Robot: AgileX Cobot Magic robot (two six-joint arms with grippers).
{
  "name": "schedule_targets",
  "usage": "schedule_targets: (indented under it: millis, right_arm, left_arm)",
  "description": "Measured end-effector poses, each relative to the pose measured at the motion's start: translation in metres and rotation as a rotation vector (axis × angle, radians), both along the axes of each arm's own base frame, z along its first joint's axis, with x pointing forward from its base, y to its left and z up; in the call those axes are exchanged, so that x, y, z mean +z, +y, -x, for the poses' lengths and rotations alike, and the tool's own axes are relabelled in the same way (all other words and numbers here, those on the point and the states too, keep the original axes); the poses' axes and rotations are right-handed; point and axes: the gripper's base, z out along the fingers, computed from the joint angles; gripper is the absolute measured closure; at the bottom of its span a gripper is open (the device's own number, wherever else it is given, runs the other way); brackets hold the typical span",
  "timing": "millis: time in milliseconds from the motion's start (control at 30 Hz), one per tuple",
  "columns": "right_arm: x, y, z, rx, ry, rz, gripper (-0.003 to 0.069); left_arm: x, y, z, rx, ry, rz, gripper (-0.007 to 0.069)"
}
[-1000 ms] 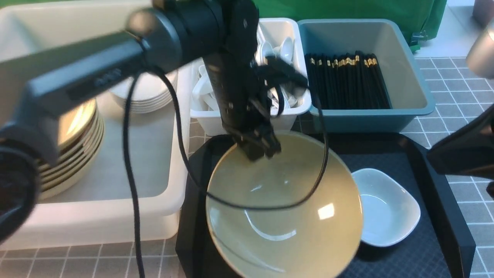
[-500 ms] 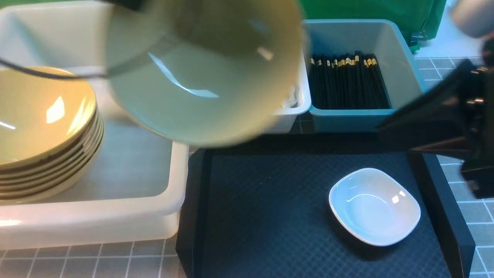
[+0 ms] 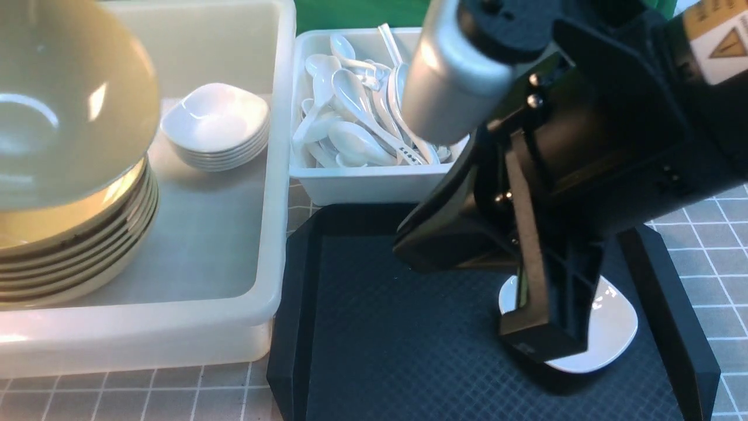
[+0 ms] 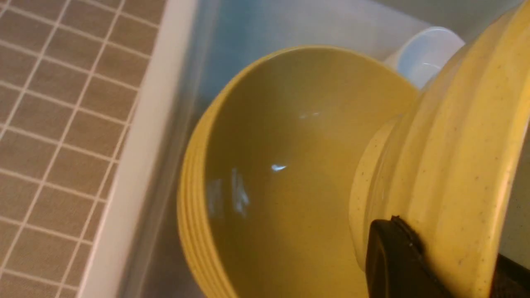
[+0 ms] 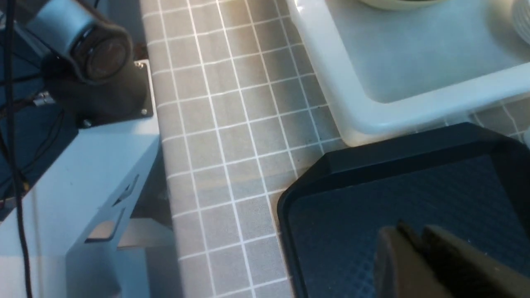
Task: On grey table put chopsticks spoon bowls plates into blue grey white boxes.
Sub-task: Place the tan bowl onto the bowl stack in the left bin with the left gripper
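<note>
Olive-yellow glaze filled the 10 o'clock corner of the front view, where one bowl (image 3: pixel 64 99) was held tilted in the air just above the stack of bowls (image 3: pixel 82 251), which was nested inside the large white box (image 3: pixel 274 193) at 9 o'clock. In the left wrist view the left jaws were seen closed on that bowl's rim, with one dark finger (image 4: pixel 393 256) pressed against its outer wall and the other hidden by the bowl. A pile of small white plates (image 3: pixel 216 126) was stacked in the same box, at 1 o'clock from the bowl stack. White spoons (image 3: pixel 350 126) were heaped in the small grey-white box (image 3: pixel 362 187) at 12 o'clock. The black tray (image 3: pixel 380 327) was set on the grey worktop (image 3: pixel 713 234) at 6 o'clock. A single white plate (image 3: pixel 613 333) was seen at the tray's 4 o'clock side, partly covered by the right arm (image 3: pixel 584 164). The right jaws were held in front of that plate, drawn almost together with nothing between them. The plate was not touched.
</note>
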Motion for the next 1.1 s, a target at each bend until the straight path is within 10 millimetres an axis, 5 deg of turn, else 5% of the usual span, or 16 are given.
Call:
schedule_targets:
  millis: [367,533,700,733,833,933,1033,1100]
  right_arm:
    - [-0.001,-0.001,-0.001,0.015,-0.029,0.021,0.0561]
    - [-0.001,-0.001,-0.001,0.034,-0.047,0.034,0.0561]
    - [-0.001,-0.001,-0.001,0.052,-0.064,0.041,0.0559]
    - [-0.001,-0.001,-0.001,0.053,-0.066,0.042,0.0558]
    - [-0.001,-0.001,-0.001,0.055,-0.068,0.043,0.0554]
    - [-0.001,-0.001,-0.001,0.056,-0.07,0.043,0.055]
    - [-0.001,-0.001,-0.002,0.057,-0.071,0.043,0.0547]
    - [-0.001,-0.001,-0.002,0.059,-0.074,0.045,0.0547]
  left_arm:
    - [-0.065,0.014,-0.005,0.117,0.038,0.048,0.0614]
    - [-0.09,0.017,-0.004,0.123,0.059,0.026,0.0531]
    - [-0.092,0.016,-0.004,0.12,0.056,0.032,0.0381]
    - [-0.091,0.015,-0.005,0.119,0.05,0.037,0.0286]
    - [-0.089,0.014,-0.004,0.114,0.039,0.033,0.016]
    - [-0.085,0.013,-0.002,0.108,0.038,0.005,0.0098]
    - [-0.069,0.014,0.001,0.099,0.018,-0.054,0.0029]
    - [-0.042,0.011,0.004,0.085,-0.031,-0.098,0.0015]
